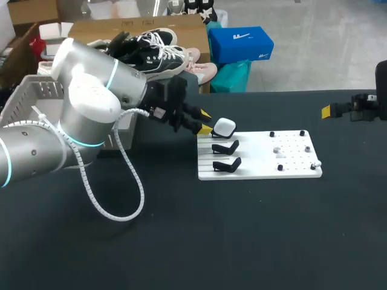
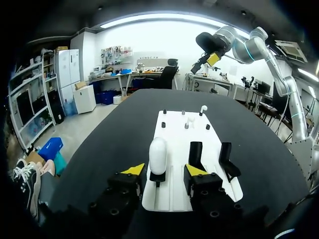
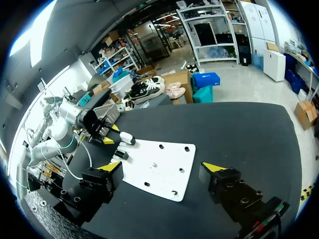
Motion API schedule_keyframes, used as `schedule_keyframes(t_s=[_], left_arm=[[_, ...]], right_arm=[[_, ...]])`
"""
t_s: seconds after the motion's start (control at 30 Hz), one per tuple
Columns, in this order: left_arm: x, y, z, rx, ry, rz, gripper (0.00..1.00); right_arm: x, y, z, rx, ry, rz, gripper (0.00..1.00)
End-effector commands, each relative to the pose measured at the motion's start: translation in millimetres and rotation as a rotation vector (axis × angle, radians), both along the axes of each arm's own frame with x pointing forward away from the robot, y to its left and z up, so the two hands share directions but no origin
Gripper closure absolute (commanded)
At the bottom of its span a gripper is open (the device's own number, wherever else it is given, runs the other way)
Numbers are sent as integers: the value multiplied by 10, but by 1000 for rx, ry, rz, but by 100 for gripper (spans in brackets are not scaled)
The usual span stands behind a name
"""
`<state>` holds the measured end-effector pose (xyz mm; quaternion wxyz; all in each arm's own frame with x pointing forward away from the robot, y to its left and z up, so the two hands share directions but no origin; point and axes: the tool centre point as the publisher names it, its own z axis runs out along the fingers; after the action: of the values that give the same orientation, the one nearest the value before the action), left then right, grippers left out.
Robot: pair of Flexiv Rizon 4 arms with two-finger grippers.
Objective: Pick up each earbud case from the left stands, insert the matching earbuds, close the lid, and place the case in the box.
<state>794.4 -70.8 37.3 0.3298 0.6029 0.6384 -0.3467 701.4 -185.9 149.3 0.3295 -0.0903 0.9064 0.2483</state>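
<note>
White earbud case (image 2: pixel 157 154) sits on the far stand at the left end of the board (image 1: pixel 260 169). The left gripper (image 1: pixel 205 121) holds its jaws apart either side of the case, not touching it. Over at the right side of the table (image 1: pixel 181 241), the right gripper (image 3: pixel 161 167) hangs with jaws wide apart.

White glossy rounded earbud case (image 1: pixel 224 127), lid closed, propped on the rearmost stand at the left edge of the flat white board (image 1: pixel 260 172). Two black angled stands (image 1: pixel 225 147) in front of it, empty. Small white earbud (image 1: pixel 277 150) on the board's right half. Grey slatted box (image 1: pixel 30 96) at the desk's far left corner.
</note>
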Motion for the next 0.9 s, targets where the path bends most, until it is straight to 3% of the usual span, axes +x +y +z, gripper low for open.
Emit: schedule_keyframes(t_s=[0.03, 0.27, 0.37, 0.5, 0.9], left_arm=[[51, -33, -53, -3, 7, -12, 49], [43, -68, -61, -14, 1, 2, 41], [49, -92, -79, -16, 4, 5, 51], [54, -126, -94, -17, 6, 6, 55], [34, -217, -139, -17, 21, -10, 54]], right_arm=[[8, -6, -4, 2, 0, 3, 0], [8, -6, -4, 2, 0, 3, 0], [8, -6, -4, 2, 0, 3, 0], [8, -6, -4, 2, 0, 3, 0], [8, -6, -4, 2, 0, 3, 0]])
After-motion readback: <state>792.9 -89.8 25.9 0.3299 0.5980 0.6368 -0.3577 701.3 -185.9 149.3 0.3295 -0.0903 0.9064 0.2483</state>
